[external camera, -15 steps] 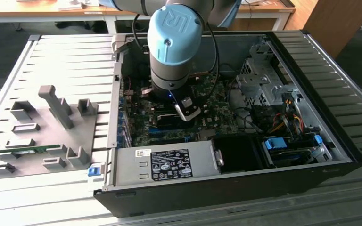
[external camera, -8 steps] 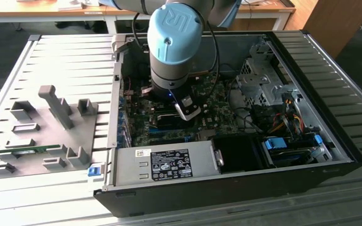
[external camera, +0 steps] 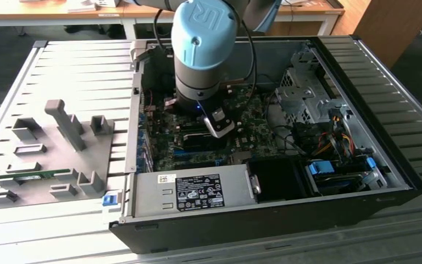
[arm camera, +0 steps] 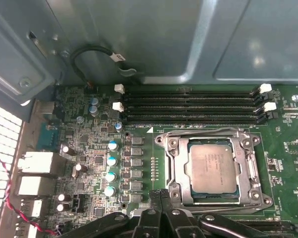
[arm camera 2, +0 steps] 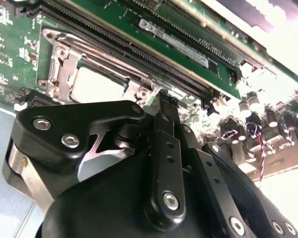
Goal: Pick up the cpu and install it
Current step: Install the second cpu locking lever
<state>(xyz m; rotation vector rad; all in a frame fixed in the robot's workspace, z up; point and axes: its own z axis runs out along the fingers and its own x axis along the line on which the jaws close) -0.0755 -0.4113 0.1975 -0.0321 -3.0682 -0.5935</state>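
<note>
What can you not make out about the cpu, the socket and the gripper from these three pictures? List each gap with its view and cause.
1. The cpu: fully seated or merely resting in the socket cannot be told in the first wrist view.
2. The cpu: overexposed in the second wrist view, partly behind the gripper.
3. The socket: behind the arm in the exterior view.

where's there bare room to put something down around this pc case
Free: the slatted table on the exterior view's left, beyond the grey fixture tray, and the strip along the case's right. Crowded: inside the case, where the gripper hangs beside the cpu in its socket, with cables by the drive bays.
</note>
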